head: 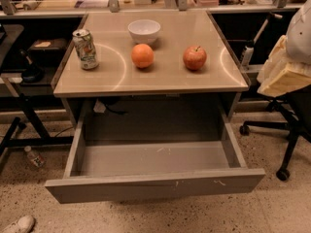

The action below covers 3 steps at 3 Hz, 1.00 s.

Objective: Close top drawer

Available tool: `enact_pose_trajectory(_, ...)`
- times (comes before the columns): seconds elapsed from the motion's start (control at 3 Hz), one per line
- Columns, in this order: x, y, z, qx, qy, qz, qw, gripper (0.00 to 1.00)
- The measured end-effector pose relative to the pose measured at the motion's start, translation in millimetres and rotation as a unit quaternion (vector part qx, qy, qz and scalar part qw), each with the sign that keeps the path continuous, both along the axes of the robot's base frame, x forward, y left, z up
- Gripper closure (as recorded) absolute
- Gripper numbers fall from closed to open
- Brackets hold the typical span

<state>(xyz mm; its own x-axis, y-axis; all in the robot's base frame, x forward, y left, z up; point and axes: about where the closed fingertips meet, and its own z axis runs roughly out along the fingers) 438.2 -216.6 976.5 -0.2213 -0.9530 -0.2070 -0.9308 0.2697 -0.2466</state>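
Observation:
The top drawer point(155, 186) is a wide shallow grey metal drawer under the table. It is pulled far out toward me and stands open. Its inside is empty, and its flat front carries small pale scratches. My gripper point(283, 73) shows as a pale cream shape below the white arm point(300, 29) at the right edge. It hangs beside the table's right side, above and to the right of the drawer, touching neither.
On the tan table top point(160, 79) stand a drink can point(85, 49), a white bowl point(144, 31), an orange point(142, 56) and a red apple point(194, 58). A wheeled chair base point(284, 130) stands at right. A bottle point(34, 157) and a shoe point(18, 224) lie on the floor at left.

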Motion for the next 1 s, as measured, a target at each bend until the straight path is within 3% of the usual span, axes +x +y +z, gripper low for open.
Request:
enact_pose_trajectory(0.33,0.0,0.0,0.0,0.000,0.000,0.000,1.0000,0.89)
enact_pose_trajectory(0.67,-0.2,-0.1,-0.1,0.000,0.000,0.000,1.0000,1.00)
enact_pose_trajectory(1.0,-9.3,-4.2,-4.7,0.011,0.013,-0.019,0.9997,1.00)
